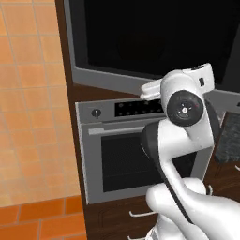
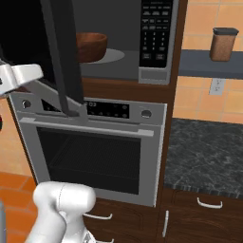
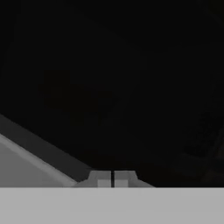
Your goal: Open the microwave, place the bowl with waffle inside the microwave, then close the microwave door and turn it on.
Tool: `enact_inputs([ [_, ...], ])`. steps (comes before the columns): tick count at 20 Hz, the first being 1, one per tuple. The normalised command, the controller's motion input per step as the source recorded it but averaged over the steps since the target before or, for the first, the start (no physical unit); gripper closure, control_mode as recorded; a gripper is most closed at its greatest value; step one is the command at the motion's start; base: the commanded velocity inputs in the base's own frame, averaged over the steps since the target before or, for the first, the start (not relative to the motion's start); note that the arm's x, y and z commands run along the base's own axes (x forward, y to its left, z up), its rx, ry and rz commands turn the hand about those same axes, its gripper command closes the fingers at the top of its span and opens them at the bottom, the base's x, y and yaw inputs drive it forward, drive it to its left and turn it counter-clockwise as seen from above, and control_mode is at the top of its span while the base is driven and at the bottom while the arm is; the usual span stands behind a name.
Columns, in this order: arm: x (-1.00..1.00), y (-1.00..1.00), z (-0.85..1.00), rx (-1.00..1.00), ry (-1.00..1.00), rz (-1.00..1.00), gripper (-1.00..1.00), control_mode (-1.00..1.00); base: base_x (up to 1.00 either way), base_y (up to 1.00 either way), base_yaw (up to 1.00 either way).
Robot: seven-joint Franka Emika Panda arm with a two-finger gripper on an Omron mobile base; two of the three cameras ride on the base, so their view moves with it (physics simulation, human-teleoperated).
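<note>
Right base view shows the bowl with waffle (image 2: 90, 46) already sitting on the round grey plate inside the microwave (image 2: 156, 76), toward the left of the cavity; the waffle itself is hidden below the thick rim. The microwave door (image 2: 59, 52) stands partly swung out, its black panel and long dark bar handle crossing the left of the frame in front of the bowl. The keypad strip (image 2: 154, 33) sits on the right side of the front, clear of the door.

In the hand view the pincer (image 3: 113, 179) has its two tips pressed together with nothing between them, facing dark glass with a grey frame edge running diagonally below, probably the door's face, though the picture is too dark to be sure. In the left base view the arm's wrist is raised against the lower edge of the microwave frame, above the oven (image 1: 136, 150).

What seems left is shutting the door and pressing a start key. The door is a stiff, hinged slab: it should swing freely under a flat push and needs no grip, so closed tips laid against the glass or the frame near the handle side would do. The glass is likely slick, so a glancing push could slide off. The keys call for a light, square poke.
</note>
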Motion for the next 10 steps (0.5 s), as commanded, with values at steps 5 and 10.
enact_inputs([
  [5,0.84,0.00,0.08,0.11,0.24,0.66,1.00,-1.00,0.00,0.00,0.00],
  [10,1.00,0.21,0.15,0.16,0.27,0.47,1.00,-1.00,0.00,0.00,0.00],
])
